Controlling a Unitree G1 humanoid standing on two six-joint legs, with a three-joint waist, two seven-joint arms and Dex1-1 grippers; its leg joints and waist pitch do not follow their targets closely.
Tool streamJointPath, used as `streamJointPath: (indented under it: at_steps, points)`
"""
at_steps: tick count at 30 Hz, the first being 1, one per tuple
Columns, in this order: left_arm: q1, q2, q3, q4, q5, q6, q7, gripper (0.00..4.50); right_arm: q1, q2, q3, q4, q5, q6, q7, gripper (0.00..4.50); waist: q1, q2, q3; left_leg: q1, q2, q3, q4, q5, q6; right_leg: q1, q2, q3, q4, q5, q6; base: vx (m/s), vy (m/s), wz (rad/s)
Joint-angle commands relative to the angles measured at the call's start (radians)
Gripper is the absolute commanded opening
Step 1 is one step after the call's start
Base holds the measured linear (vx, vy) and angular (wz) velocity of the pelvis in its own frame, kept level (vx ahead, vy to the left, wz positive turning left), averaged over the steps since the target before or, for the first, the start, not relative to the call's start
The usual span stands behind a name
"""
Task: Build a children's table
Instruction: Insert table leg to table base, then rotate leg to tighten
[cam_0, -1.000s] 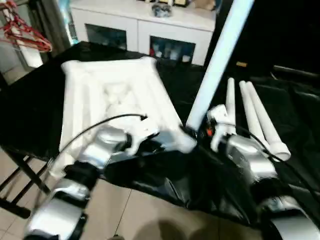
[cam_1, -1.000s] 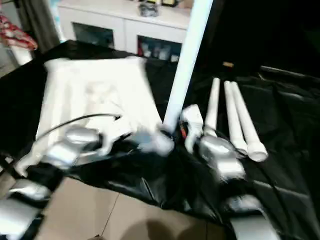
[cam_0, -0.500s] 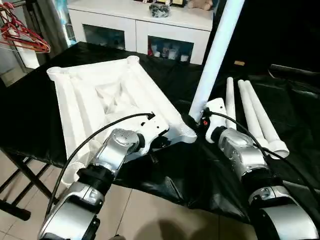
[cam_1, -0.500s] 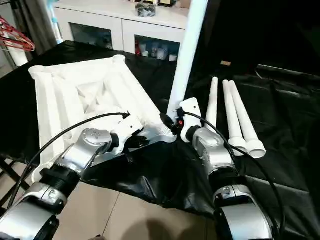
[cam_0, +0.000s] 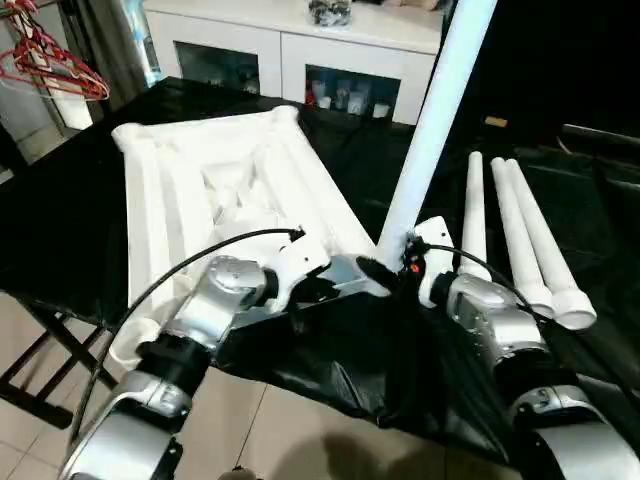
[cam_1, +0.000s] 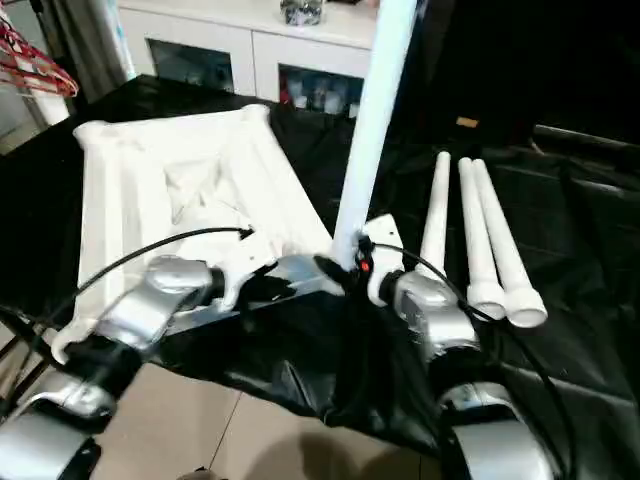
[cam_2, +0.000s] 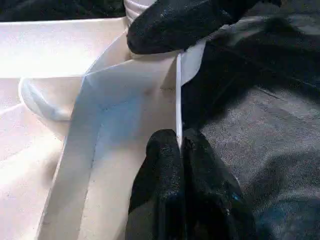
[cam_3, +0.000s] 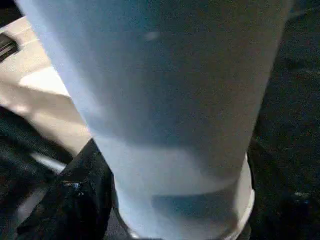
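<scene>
Tabletop (cam_0: 215, 190) lying underside up on black-draped table (cam_0: 60, 230), near its front-left corner. We are pinching tabletop's thin rim with left gripper (cam_2: 178, 142), fingers closed on it. Upright leg (cam_0: 432, 120) standing in near corner socket (cam_3: 185, 220); right gripper (cam_0: 392, 268) at its base, cannot tell if clasping. Advice: keeping leg plumb, bracing top while pressing down. Three spare legs (cam_0: 515, 235) lying toward right edge. White glass-door cabinet (cam_0: 300, 55) behind; red hangers (cam_0: 55, 70) at left.

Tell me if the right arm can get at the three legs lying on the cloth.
Probably yes: the three legs lie uncovered just beside the right gripper, nothing between. But it sits at the upright leg.
</scene>
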Motion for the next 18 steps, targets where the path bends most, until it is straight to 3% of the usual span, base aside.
streamJointPath:
  at_steps: [1, 6, 9, 14, 15, 17, 18]
  points:
    - [0.0, -0.014, -0.029, -0.054, -0.061, -0.06, -0.08, 0.0, 0.03, 0.004, 0.07, -0.042, 0.005, 0.032, 0.113, 3.36, 0.006, -0.001, -0.059, -0.002, 0.072, -0.024, -0.065, -0.152, 0.076, 0.047, -0.113, 0.072, -0.073, -0.201, -0.184, 0.0, 0.0, 0.0]
    - [-0.01, 0.033, -0.037, -0.036, -0.071, -0.092, -0.192, 0.0, 0.067, -0.073, 0.117, -0.121, 0.004, 0.015, 0.308, 3.36, 0.021, -0.001, -0.064, -0.002, 0.074, -0.02, -0.058, -0.108, 0.098, 0.052, -0.11, 0.067, -0.059, -0.094, -0.21, 0.0, 0.0, 0.0]
    - [-0.015, 0.047, -0.038, -0.032, -0.081, -0.098, -0.24, 0.0, 0.073, -0.108, 0.143, -0.133, -0.013, 0.005, 0.385, 3.36, 0.028, 0.005, -0.062, 0.0, 0.075, -0.019, -0.058, -0.121, 0.099, 0.049, -0.11, 0.066, -0.06, -0.109, -0.215, 0.0, 0.0, 0.0]
    - [-0.017, 0.067, -0.053, -0.034, -0.091, -0.104, -0.306, 0.0, 0.067, -0.138, 0.172, -0.136, -0.033, 0.002, 0.44, 3.21, 0.031, 0.003, -0.059, 0.001, 0.076, -0.021, -0.062, -0.16, 0.072, 0.049, -0.112, 0.067, -0.069, -0.195, -0.198, 0.0, 0.0, 0.0]
    - [-0.017, 0.071, -0.057, -0.033, -0.087, -0.108, -0.312, 0.0, 0.067, -0.141, 0.174, -0.138, -0.035, 0.005, 0.444, 3.11, 0.034, 0.011, -0.06, 0.002, 0.076, -0.022, -0.061, -0.158, 0.068, 0.048, -0.112, 0.067, -0.068, -0.194, -0.199, 0.0, 0.0, 0.0]
    - [-0.017, 0.075, -0.062, -0.033, -0.084, -0.111, -0.316, 0.0, 0.066, -0.143, 0.173, -0.141, -0.034, 0.009, 0.446, 2.98, 0.036, 0.003, -0.061, 0.003, 0.077, -0.022, -0.061, -0.151, 0.068, 0.049, -0.111, 0.067, -0.066, -0.176, -0.201, 0.0, 0.0, 0.0]
    - [-0.017, 0.075, -0.062, -0.031, -0.082, -0.111, -0.313, 0.0, 0.065, -0.141, 0.169, -0.141, -0.03, 0.017, 0.446, 2.93, 0.038, 0.004, -0.062, 0.002, 0.077, -0.022, -0.06, -0.142, 0.07, 0.049, -0.111, 0.067, -0.064, -0.162, -0.205, 0.0, 0.0, 0.0]
